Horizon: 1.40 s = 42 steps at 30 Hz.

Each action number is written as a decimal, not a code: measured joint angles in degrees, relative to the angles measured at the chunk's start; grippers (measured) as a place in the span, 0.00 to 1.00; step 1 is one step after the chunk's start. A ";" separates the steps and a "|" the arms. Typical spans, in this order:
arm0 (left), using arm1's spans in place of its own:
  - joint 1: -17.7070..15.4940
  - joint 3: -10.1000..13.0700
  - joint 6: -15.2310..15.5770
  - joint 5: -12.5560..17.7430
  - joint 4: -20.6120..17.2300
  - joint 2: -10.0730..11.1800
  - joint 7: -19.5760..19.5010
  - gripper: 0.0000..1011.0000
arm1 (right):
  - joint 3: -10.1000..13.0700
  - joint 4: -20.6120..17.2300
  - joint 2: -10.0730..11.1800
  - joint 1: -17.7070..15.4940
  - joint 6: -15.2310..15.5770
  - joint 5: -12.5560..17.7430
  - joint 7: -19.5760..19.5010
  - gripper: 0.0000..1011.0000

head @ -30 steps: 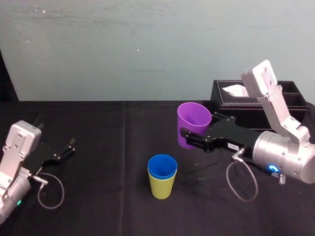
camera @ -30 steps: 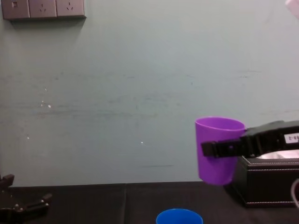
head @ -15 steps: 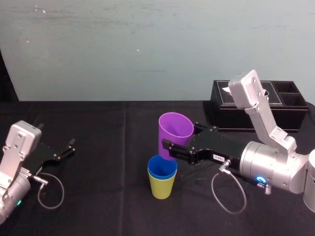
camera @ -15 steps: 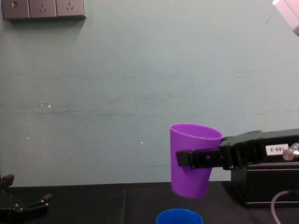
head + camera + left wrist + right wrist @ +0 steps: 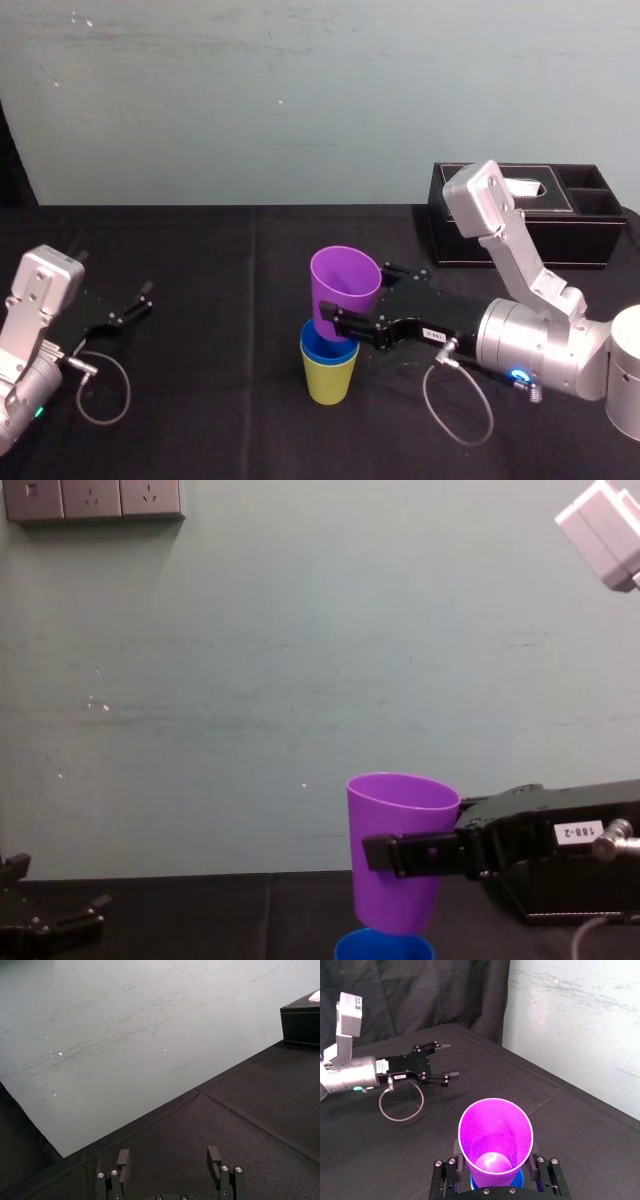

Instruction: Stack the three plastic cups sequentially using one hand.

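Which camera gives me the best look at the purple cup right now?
The head view: the purple cup, clamped in the right pincer, shows whole, its base at the mouth of the blue cup. The chest view shows its side; the right wrist view looks into it. The left pincer sits parked at left.

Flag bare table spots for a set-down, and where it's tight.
Free: the cloth between the parked left hand and the yellow-green cup, and the back strip along the wall, left of the tissue box. Crowded: centre-right, where the right hand holds the purple cup over the blue cup.
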 joint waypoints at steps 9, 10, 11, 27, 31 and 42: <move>0.00 0.00 0.00 0.00 0.00 0.00 0.00 0.99 | -1.69 1.47 0.41 0.90 -0.88 0.19 -0.83 0.71; 0.00 0.00 0.00 0.00 0.00 0.00 0.00 0.99 | -1.85 1.59 0.45 1.01 -0.94 0.20 -0.92 0.71; 0.00 0.00 0.00 0.00 0.00 0.00 0.00 0.99 | -2.17 1.86 0.52 1.25 -1.08 0.20 -1.06 0.71; 0.00 0.00 0.00 0.00 0.00 0.00 0.00 0.99 | -4.38 3.74 0.71 2.73 -2.04 -0.09 -1.92 0.71; 0.00 0.00 0.00 0.00 0.00 0.00 0.00 0.99 | -4.63 3.98 0.70 2.88 -2.08 -0.22 -1.97 0.71; 0.00 0.00 0.00 0.00 0.00 0.00 0.00 0.99 | -5.28 5.12 0.32 3.35 -2.08 -0.59 -2.09 0.71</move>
